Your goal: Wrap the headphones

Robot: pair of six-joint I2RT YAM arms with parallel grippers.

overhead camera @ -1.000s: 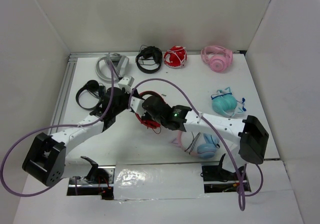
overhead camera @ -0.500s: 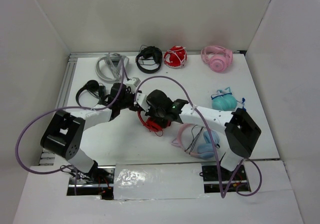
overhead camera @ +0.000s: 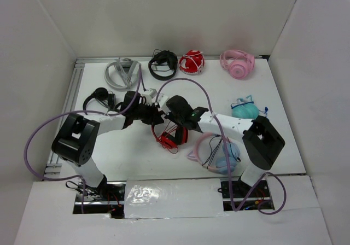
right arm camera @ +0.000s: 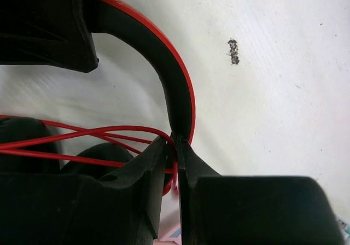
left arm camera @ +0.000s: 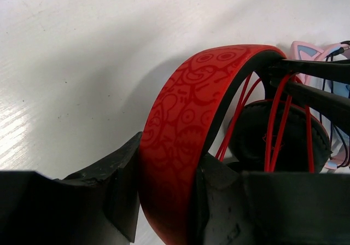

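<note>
The red headphones (overhead camera: 170,136) sit mid-table, with the thin red cable (left arm camera: 276,126) looped several times across the black ear pads. My left gripper (overhead camera: 155,115) is shut on the red patterned headband (left arm camera: 180,124), one black finger on each side of it. My right gripper (overhead camera: 170,106) reaches in from the right and is slightly open beside a strand of the red cable (right arm camera: 174,146), right beside the headband's black inner side (right arm camera: 164,64). The two grippers sit close together above the headphones.
Along the back lie grey headphones (overhead camera: 121,73), black headphones (overhead camera: 163,64), a red bundle with white cord (overhead camera: 192,62) and pink headphones (overhead camera: 237,63). Black headphones (overhead camera: 97,99) lie left, a teal bundle (overhead camera: 244,111) right, and a pink-blue headset (overhead camera: 219,155) at front right.
Both arms have come down toward the table. The headphones now hang lower in front of the grippers, and the right gripper has carried the cable around toward the headband.
</note>
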